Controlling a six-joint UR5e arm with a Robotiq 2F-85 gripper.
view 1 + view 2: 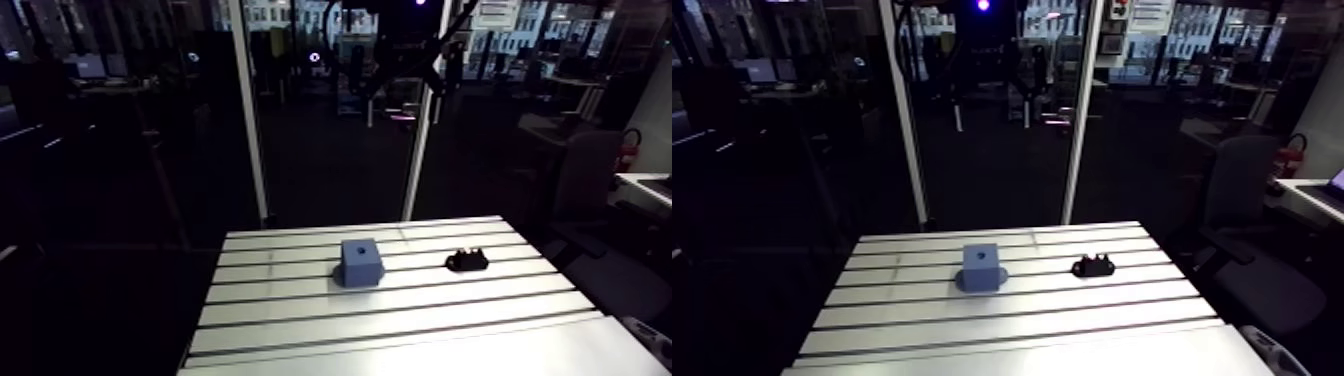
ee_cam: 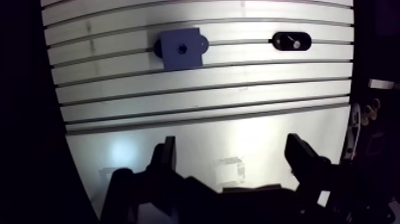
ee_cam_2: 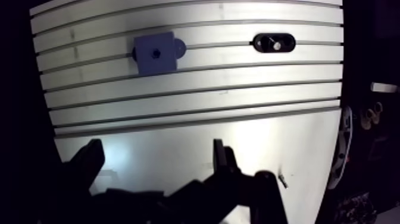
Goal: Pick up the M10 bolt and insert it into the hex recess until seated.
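A blue block (image 2: 180,47) with a dark hex recess in its top stands on the slotted table (image 1: 400,325). To its right in the arm view lies a black oval holder (image 2: 291,41) with the silvery bolt (image 2: 293,41) standing in it. In the wrist view my gripper (image 2: 233,158) is open with nothing between its fingers (image 2: 168,156). It hangs high over the table's smooth near strip, well short of both the block and the holder. The arm view shows the gripper at the top.
Parallel slots run across the table between my gripper and the block. A faint square mark (image 2: 229,170) lies on the smooth strip under the gripper. The table's edges drop off into dark on both sides.
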